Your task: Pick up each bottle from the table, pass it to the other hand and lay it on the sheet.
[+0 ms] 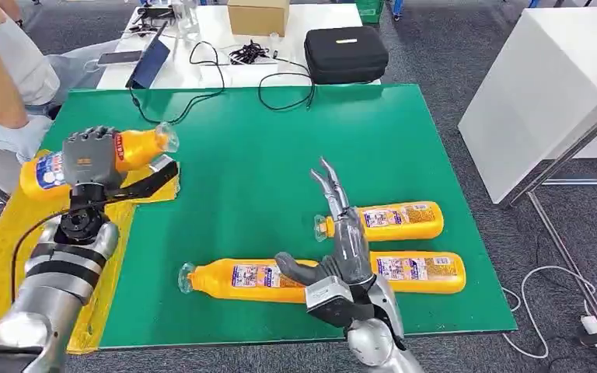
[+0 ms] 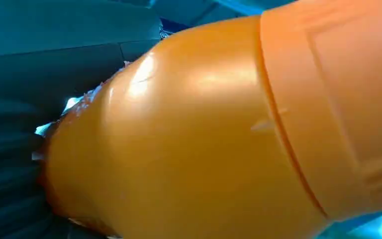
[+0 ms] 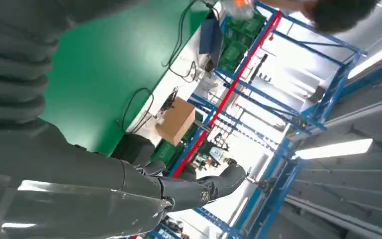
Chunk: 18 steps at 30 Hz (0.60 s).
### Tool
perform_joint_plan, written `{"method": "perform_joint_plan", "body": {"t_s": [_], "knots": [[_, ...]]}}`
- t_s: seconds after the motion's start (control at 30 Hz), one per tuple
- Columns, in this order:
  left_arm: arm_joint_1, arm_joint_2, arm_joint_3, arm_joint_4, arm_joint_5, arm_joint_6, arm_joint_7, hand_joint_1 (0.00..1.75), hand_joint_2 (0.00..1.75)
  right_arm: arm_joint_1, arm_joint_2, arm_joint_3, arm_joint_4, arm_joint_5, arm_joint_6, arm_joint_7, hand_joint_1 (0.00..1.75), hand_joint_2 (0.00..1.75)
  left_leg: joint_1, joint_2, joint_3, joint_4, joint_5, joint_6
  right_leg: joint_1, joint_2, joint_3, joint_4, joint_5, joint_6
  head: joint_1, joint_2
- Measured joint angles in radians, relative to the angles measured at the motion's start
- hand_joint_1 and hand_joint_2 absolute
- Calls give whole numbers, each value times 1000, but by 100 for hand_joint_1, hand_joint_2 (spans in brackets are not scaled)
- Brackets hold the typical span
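Note:
My left hand grips an orange bottle around its middle, holding it level above the far end of the yellow sheet; the same bottle sits right up against the left wrist camera. Three more orange bottles lie on the green table: one near the front, one right of it, one behind. My right hand hovers over them with straight, spread fingers, holding nothing and hiding part of the front two.
A person sits at the far left beside the sheet. Behind the green table stand a black case, a cardboard box, a laptop and cables. A white table is at the right.

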Motion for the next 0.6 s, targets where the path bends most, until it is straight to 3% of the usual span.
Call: {"method": "perform_joint_plan", "body": {"t_s": [0.3,0.57,0.6], "knots": [[-38,82,-64,301,0,-113,62,175,175,0,-12,-5,1,-16,0,-2,0,175,0,-1,-1,0,0,0,0,0,0,0,-1,-1,0,0],[-43,93,-41,393,48,-172,2,175,175,-1,-17,-5,17,-18,11,2,0,175,0,-1,-1,0,0,0,0,0,0,0,-1,-1,0,0],[-45,92,-35,397,53,-178,-7,5,175,-2,-17,-5,20,-16,15,2,0,175,0,-1,0,0,0,0,0,0,1,0,-1,-1,0,0]]}}
